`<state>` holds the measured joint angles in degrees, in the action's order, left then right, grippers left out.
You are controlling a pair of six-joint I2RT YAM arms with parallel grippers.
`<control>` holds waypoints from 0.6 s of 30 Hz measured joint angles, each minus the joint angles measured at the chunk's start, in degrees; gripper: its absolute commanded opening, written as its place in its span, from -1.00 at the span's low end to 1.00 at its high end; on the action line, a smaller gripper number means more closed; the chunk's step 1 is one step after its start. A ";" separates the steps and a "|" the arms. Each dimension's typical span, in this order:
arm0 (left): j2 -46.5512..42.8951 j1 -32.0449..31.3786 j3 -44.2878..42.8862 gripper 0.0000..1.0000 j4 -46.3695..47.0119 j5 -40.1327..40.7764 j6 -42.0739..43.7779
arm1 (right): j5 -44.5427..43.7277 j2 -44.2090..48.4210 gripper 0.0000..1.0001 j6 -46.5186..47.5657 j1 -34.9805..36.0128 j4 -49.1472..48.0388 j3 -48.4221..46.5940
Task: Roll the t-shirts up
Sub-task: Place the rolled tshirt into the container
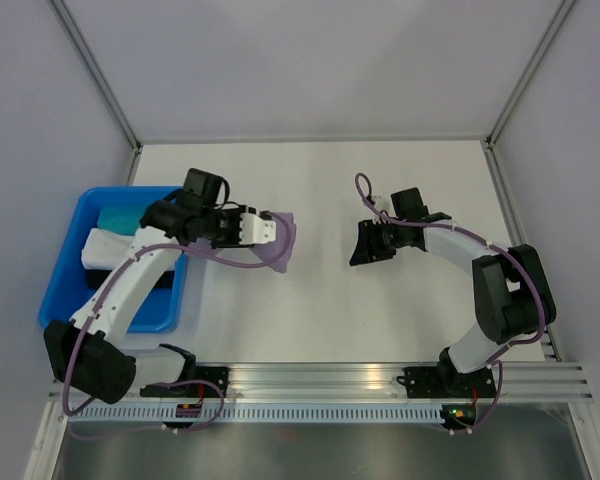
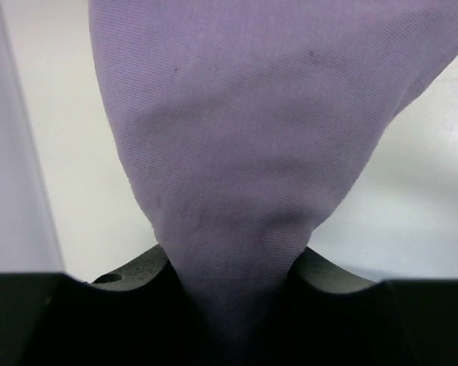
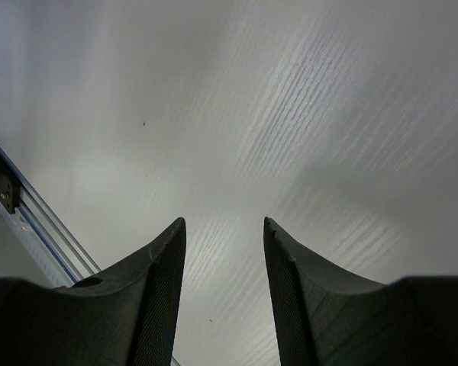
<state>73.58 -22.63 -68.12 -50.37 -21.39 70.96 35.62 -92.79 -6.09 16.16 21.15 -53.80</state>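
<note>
The lavender t-shirt (image 1: 283,243) is off the bench. It hangs as a folded bundle from my left gripper (image 1: 272,232), just past the right wall of the blue bin (image 1: 64,262) and left of the bench's middle. In the left wrist view the thin fabric is pinched into a narrow neck between the jaws and fans out wide beyond them, so that gripper is clamped on the shirt. I can't tell which part of the garment I have, nor whether its lower edge touches the bench (image 1: 310,320).

My right gripper (image 1: 368,245) hovers right of the bench's middle, well apart from the shirt. Its jaws are parted with only bare surface showing between them, so it holds nothing.

In the bin, near the bench's left edge, lie a teal cloth (image 1: 120,217) and a white cloth (image 1: 105,247), partly hidden under my left arm.

I judge this to be the closing step: the shirt is already folded up and is being carried to the bin. The next move calls for carrying it left and lowering it into the blue bin. Then I'd let go of the shirt there, with the right gripper staying clear. The fabric looks soft.
</note>
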 measured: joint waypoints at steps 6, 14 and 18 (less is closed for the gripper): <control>-3.74 15.47 -10.54 -0.95 -16.11 0.15 11.17 | 0.28 -0.28 0.02 -0.55 0.00 -1.90 -1.75; -5.88 45.11 -6.93 -0.95 -23.47 1.18 28.50 | 0.52 -2.78 0.04 -0.59 0.46 -2.73 -5.16; -5.79 51.06 -1.68 -0.95 -24.83 2.43 33.90 | 0.50 -3.76 0.04 -0.63 1.66 -2.25 -8.13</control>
<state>67.79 28.42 -69.80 -75.20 -18.96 104.86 36.12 -96.55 -6.72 17.82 18.90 -61.93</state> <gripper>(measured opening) 0.436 0.517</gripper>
